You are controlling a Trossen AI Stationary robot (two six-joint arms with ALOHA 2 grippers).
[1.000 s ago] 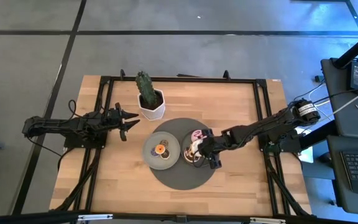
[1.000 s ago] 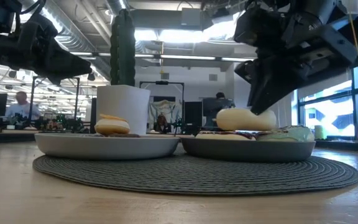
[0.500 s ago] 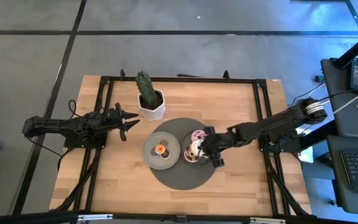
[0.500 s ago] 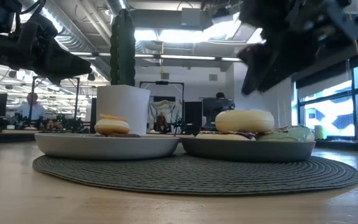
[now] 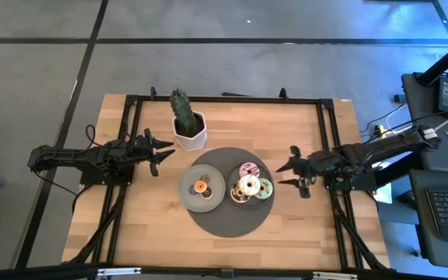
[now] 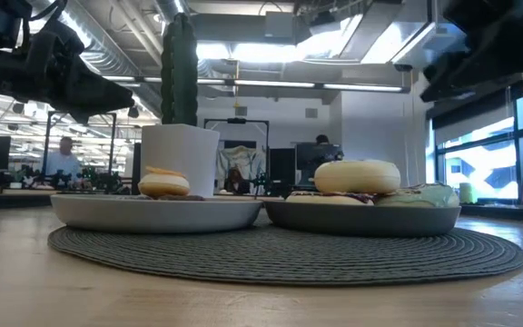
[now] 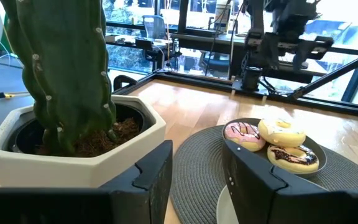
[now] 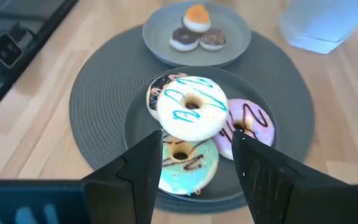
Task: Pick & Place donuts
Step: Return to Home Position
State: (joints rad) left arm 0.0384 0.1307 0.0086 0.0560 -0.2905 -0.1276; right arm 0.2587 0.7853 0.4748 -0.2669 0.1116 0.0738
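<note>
Since a second ago my right gripper (image 5: pixel 286 174) has drawn back off the plates towards the bench's (image 5: pixel 131 225) right edge. Its fingers stand wide apart with nothing between them, because the big white donut (image 5: pixel 249 185) has been let go. That donut rests on top of the pink donut (image 5: pixel 246 168), the green donut (image 5: pixel 265 188) and the brown donut (image 7: pixel 294 157), which already crowd the dark plate (image 8: pixel 137 127) on the round mat (image 5: pixel 224 222) mid-bench. Four small donuts (image 8: pixel 196 17) sit on the lighter plate (image 8: pixel 232 45) just beside it. My left gripper (image 5: pixel 160 153) waits near the left edge by the potted cactus (image 5: pixel 185 120), fingers parted and empty. I judge the sorting done, with only my retreat to rest remaining.
</note>
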